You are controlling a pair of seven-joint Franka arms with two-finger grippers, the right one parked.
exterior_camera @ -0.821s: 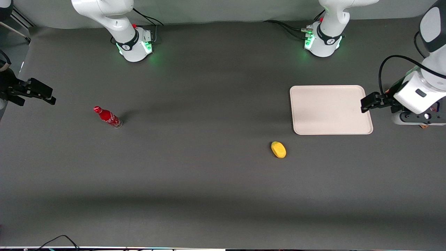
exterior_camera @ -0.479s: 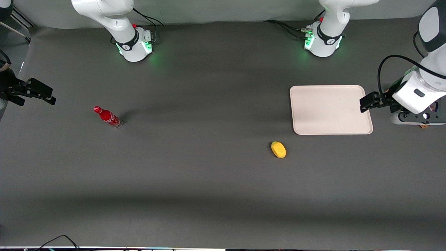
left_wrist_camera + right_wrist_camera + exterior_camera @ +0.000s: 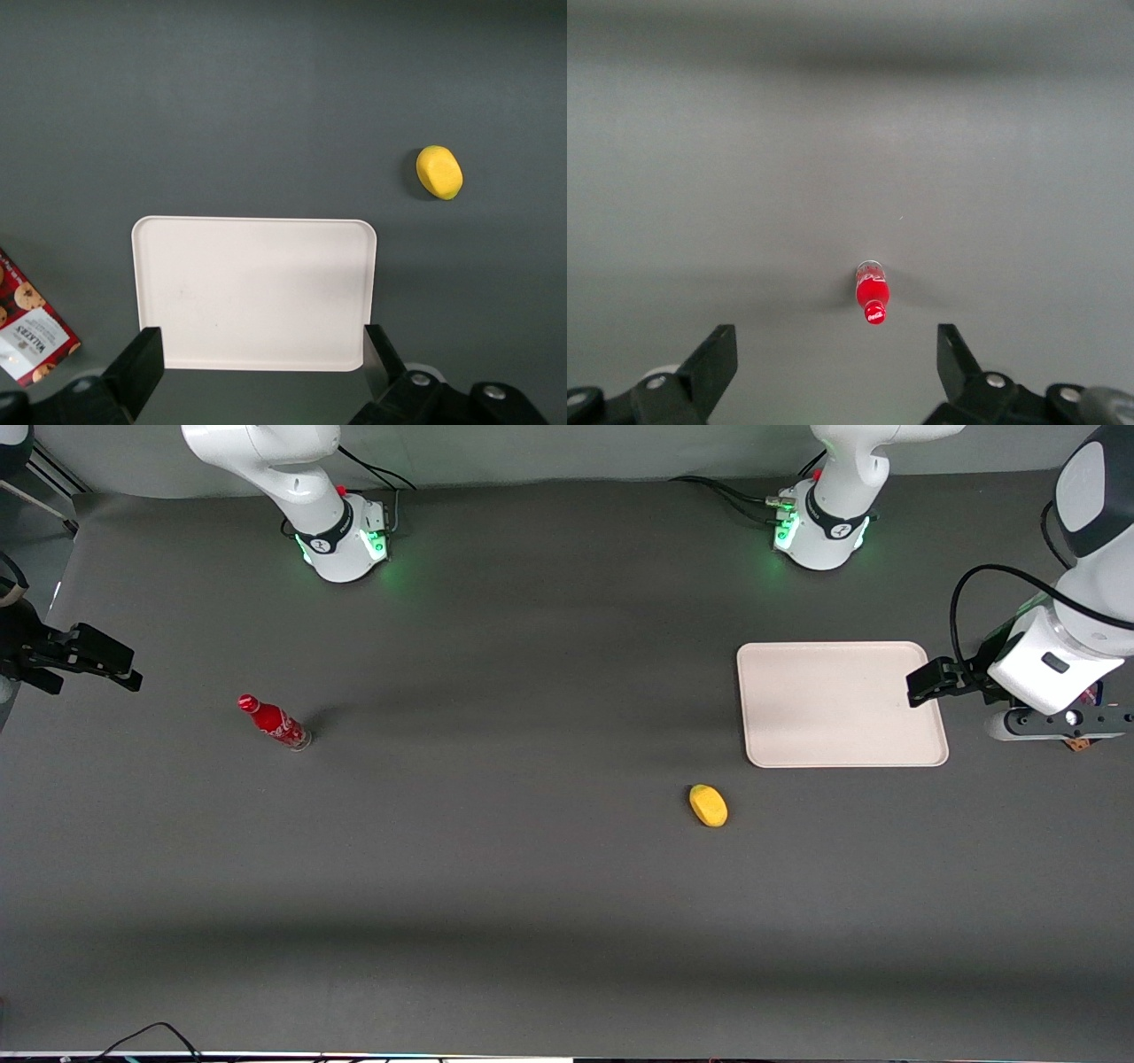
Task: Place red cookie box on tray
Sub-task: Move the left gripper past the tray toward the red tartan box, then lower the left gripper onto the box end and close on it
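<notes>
The red cookie box (image 3: pixel 27 326) is a dark-red tartan carton with cookie pictures and a white label, lying flat on the table beside the tray's end. In the front view my arm hides nearly all of it. The cream-white tray (image 3: pixel 842 704) lies flat and bare toward the working arm's end of the table; it also shows in the left wrist view (image 3: pixel 252 292). My left gripper (image 3: pixel 260 372) is open and holds nothing. It hangs high above the tray, with the box off beyond the tray's outer short end (image 3: pixel 1059 724).
A yellow mango-like fruit (image 3: pixel 708 805) lies nearer the front camera than the tray; it also shows in the left wrist view (image 3: pixel 439 172). A small red bottle (image 3: pixel 274 723) stands toward the parked arm's end. The table (image 3: pixel 532 886) is dark grey.
My left gripper has shifted a little toward the tray and away from the front camera. Nothing on the table has moved.
</notes>
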